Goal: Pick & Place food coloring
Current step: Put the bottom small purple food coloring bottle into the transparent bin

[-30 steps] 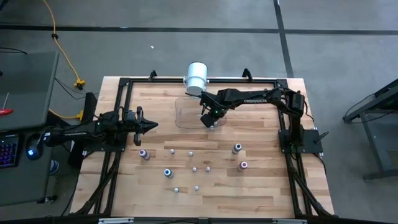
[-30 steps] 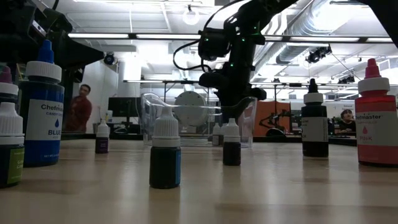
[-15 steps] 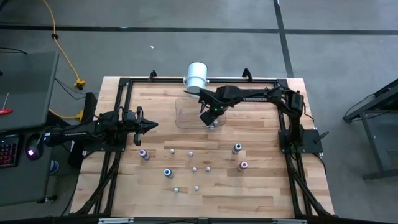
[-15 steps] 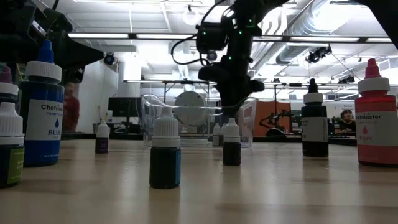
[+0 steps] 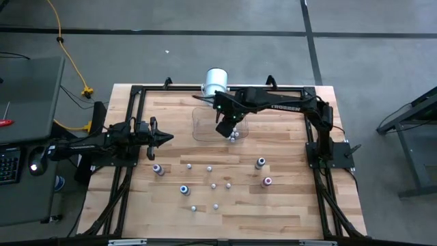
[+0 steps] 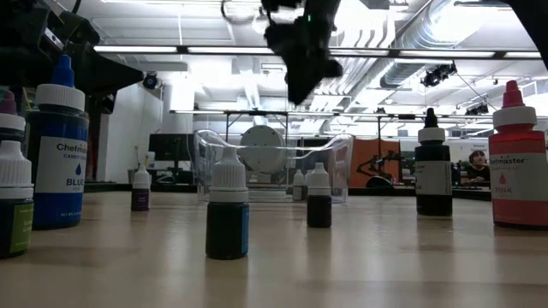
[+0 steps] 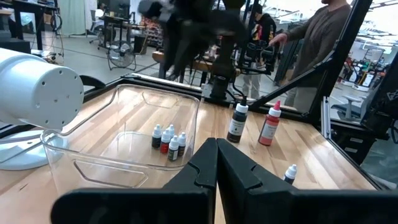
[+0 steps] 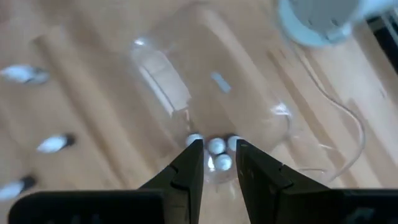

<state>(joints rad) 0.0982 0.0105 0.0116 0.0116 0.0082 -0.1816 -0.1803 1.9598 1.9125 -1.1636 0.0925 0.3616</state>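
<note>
Above the clear tub (image 5: 208, 123), right end effector (image 5: 223, 128) hangs, fingers slightly apart, empty, pointing down

Long ceiling strip lights (image 6: 214, 50) flood the room evenly, so the pale wooden surface (image 5: 287, 205) carries only faint, soft shadows. Seen level across it, the dark arm overhead is a backlit, smeared silhouette. The right wrist view is blurred throughout, the clear plastic tub (image 8: 211, 93) streaked with glare. The big white cylinder (image 7: 37, 87) shines bright.
</note>
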